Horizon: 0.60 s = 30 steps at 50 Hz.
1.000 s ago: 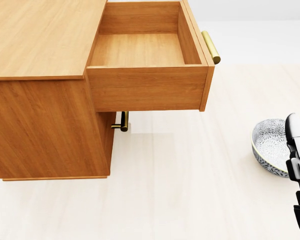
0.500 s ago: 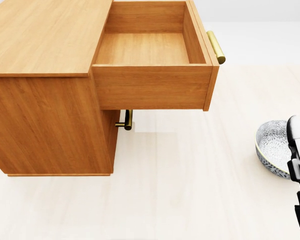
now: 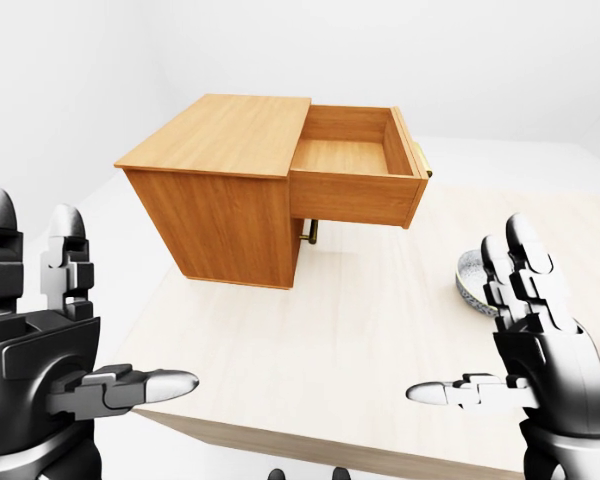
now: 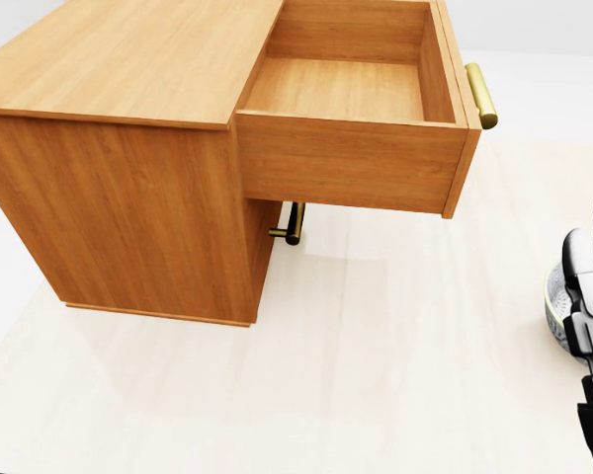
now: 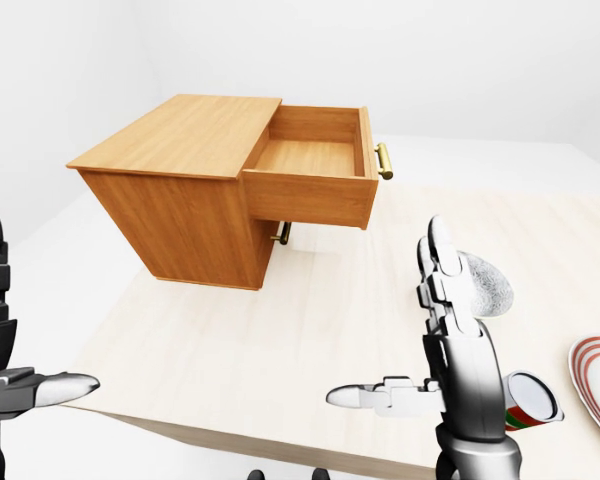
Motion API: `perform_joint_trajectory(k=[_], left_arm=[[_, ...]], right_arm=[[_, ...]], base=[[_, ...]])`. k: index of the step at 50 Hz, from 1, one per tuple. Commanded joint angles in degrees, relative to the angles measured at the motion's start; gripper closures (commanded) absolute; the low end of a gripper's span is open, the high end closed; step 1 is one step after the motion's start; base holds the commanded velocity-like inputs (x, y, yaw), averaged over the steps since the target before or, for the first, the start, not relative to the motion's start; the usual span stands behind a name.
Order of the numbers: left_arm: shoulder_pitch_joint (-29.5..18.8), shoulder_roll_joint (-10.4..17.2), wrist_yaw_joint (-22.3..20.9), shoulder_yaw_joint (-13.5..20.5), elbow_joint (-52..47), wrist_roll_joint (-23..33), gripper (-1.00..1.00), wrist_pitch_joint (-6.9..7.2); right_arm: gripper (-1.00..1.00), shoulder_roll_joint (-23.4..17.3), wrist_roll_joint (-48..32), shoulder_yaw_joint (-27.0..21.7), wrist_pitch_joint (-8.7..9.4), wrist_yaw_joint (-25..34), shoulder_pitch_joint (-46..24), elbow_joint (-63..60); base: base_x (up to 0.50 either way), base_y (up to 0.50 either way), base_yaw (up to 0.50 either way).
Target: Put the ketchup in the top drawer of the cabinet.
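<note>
Camera has swung: the cabinet [image 4: 119,148] and its pulled-out top drawer [image 4: 351,89] now sit further right in the head view.
Left hand [image 3: 55,340] and right hand [image 3: 530,340] hover spread and empty over the table [image 3: 310,350]; no ketchup shows, only a patterned bowl [image 5: 485,280], a can and a red-striped plate near the right hand.

My left hand [image 3: 55,345] and right hand [image 3: 528,345]: glossy black blocky palm housings, three fingers each. Fingers [image 3: 525,265] are segmented, black links with silver-grey shells, rounded tips. Thumbs [image 3: 450,391] end in smooth silver caps. Right wrist is a dark ribbed cylinder. No cables, no markings visible.
</note>
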Motion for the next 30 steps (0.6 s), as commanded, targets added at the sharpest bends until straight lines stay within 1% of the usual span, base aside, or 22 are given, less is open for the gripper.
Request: perform_joint_trajectory(k=[1,5,11,15,19,26,30], left_arm=[[0.0,-0.1,0.2,0.0,-0.4,0.0,-1.00,0.00],[0.2,-0.2,0.0,-0.5,-0.1,0.5,-1.00,0.00],[0.2,-0.2,0.0,-0.2,-0.3,0.2,-1.00,0.00],[0.1,-0.1,0.1,-0.1,-0.3,0.1,-1.00,0.00],[0.2,-0.3,-0.2,-0.3,0.1,0.3,-1.00,0.00],[0.0,0.0,0.2,0.3,-0.7,-0.4,-1.00,0.00],[0.2,-0.2,-0.1,0.2,-0.7,-0.3,-1.00,0.00]], right_arm=[[-1.00,-0.8,-1.4,0.8,0.00,-0.5,0.3,-0.3],[-1.00,-0.8,-2.6,0.7,0.00,-0.8,-0.1,0.6],[-1.00,-0.8,-3.6,0.8,0.00,-0.5,0.2,0.7],[-1.00,-0.8,-4.4,1.2,0.00,-0.3,0.6,1.2],[-1.00,0.0,-0.6,-0.3,0.00,-0.1,-0.2,1.2],[-1.00,0.1,0.4,-0.8,0.00,-0.1,-0.3,0.5],[-1.00,0.6,3.7,-2.1,0.00,1.4,0.3,-0.5]], base=[[0.00,0.00,0.00],[0.00,0.00,0.00],[0.00,0.00,0.00],[0.02,0.24,0.00],[0.01,0.08,0.00],[0.00,0.00,0.00],[0.06,0.01,0.00]])
